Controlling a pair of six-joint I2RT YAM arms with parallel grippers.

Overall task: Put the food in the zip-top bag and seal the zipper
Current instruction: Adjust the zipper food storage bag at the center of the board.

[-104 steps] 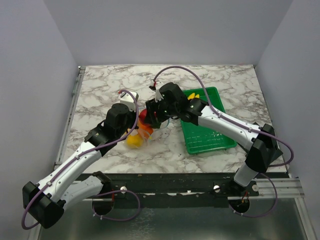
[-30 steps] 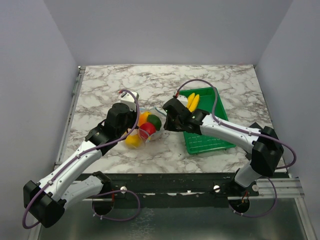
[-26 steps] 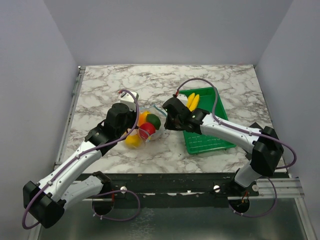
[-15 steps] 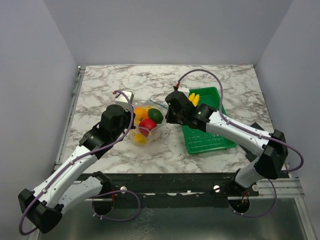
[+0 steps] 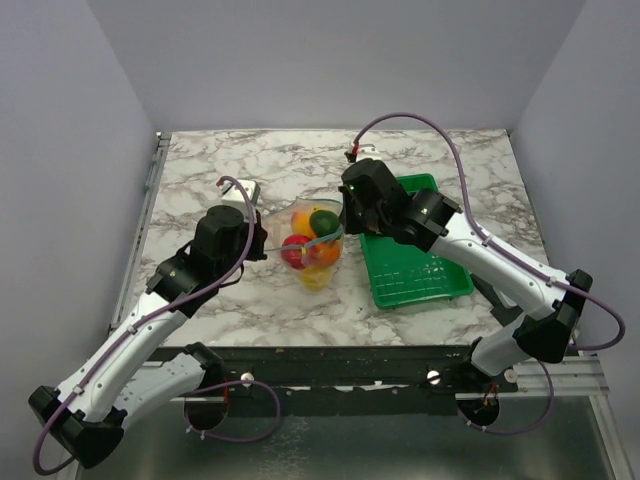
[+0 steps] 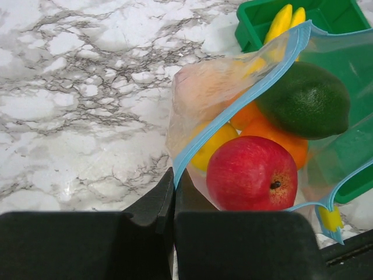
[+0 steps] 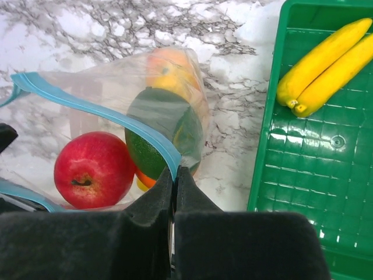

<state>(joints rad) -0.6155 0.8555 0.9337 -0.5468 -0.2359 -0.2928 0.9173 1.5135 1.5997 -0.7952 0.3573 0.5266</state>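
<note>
The clear zip-top bag [image 5: 312, 250] hangs between my two grippers with its mouth spread open. Inside it lie a red apple [image 6: 250, 172], a green lime [image 6: 306, 99], an orange [image 6: 280, 143] and a yellow lemon [image 6: 213, 146]. My left gripper [image 6: 173, 175] is shut on the light blue zipper [image 6: 250, 87] at the bag's left end. My right gripper [image 7: 174, 172] is shut on the zipper [image 7: 99, 108] at the right end. A yellow banana bunch [image 7: 323, 55] lies in the green tray [image 7: 291, 175], outside the bag.
The green ribbed tray [image 5: 415, 275] sits right of the bag, partly under my right arm. Marble tabletop [image 5: 230, 170] lies bare to the left and behind. Grey walls close in the back and both sides.
The right gripper has shut on the bag's right edge. Both arms have raised the bag and carried it to the right, and its mouth now stands stretched open between them.
</note>
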